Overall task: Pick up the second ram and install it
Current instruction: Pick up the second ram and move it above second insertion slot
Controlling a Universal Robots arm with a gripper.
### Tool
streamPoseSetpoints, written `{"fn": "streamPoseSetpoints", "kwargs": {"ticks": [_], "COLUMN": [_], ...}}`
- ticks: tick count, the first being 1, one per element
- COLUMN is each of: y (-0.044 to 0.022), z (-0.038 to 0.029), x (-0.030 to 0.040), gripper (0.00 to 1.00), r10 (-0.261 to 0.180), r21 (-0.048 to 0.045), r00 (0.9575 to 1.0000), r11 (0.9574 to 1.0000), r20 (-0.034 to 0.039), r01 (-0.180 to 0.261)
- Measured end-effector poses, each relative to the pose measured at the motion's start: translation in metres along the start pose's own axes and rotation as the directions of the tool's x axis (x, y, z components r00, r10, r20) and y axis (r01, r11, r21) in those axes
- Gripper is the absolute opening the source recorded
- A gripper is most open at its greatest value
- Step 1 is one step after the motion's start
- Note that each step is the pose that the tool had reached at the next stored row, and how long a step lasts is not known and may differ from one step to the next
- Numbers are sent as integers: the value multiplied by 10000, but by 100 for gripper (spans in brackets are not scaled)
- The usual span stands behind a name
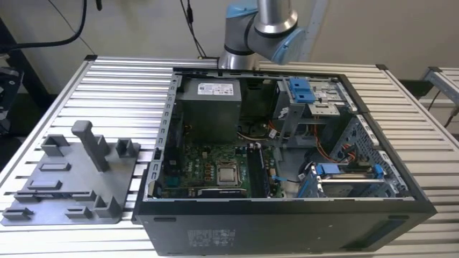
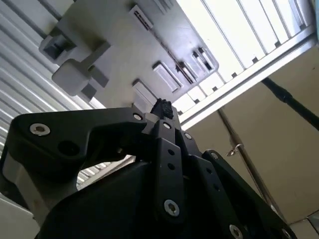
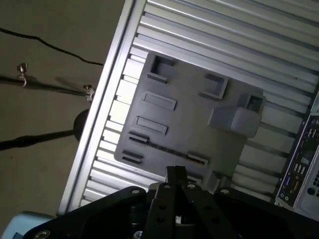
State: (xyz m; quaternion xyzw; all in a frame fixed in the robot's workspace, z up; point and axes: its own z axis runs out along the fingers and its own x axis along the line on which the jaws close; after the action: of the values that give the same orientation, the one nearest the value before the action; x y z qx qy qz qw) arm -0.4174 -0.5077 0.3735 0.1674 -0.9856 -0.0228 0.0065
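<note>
In both wrist views my gripper (image 2: 162, 108) (image 3: 175, 172) hangs well above the grey tray (image 2: 114, 45) (image 3: 189, 119). Its black fingers (image 2: 164, 149) are drawn together at the tips, shut, with nothing visible between them. The tray's slots hold a thin ram stick. The second ram is in view, lying in the tray's holders. In the exterior view the tray (image 1: 64, 183) lies at the exterior view's left, beside the open computer case (image 1: 287, 215). The green motherboard (image 1: 208, 166) with its square silver chip (image 1: 227, 174) lies inside the case. The arm (image 1: 262, 24) rises behind the case.
The slatted metal table (image 1: 122, 86) carries tray and case. Its edge (image 3: 107, 99) runs close to the tray, with floor, a cable (image 3: 40, 42) and a stand beyond. The case's port panel (image 3: 304, 164) borders the tray. Drive cages (image 1: 308, 94) and cables fill the case's right half.
</note>
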Motion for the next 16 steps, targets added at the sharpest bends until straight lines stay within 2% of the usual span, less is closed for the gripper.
{"fn": "streamPoseSetpoints", "kwargs": {"ticks": [4,8,12,16], "y": [0,0,0,0], "z": [0,0,0,-1], "x": [0,0,0,0], "gripper": [11,11,11,11], "r10": [-570,-1059,-1520,-1960], "r21": [4,5,5,3], "r00": [9984,9944,9883,9806], "r11": [9984,9944,9884,9806], "r20": [-28,-52,-74,-96], "r01": [570,1059,1520,1960]}}
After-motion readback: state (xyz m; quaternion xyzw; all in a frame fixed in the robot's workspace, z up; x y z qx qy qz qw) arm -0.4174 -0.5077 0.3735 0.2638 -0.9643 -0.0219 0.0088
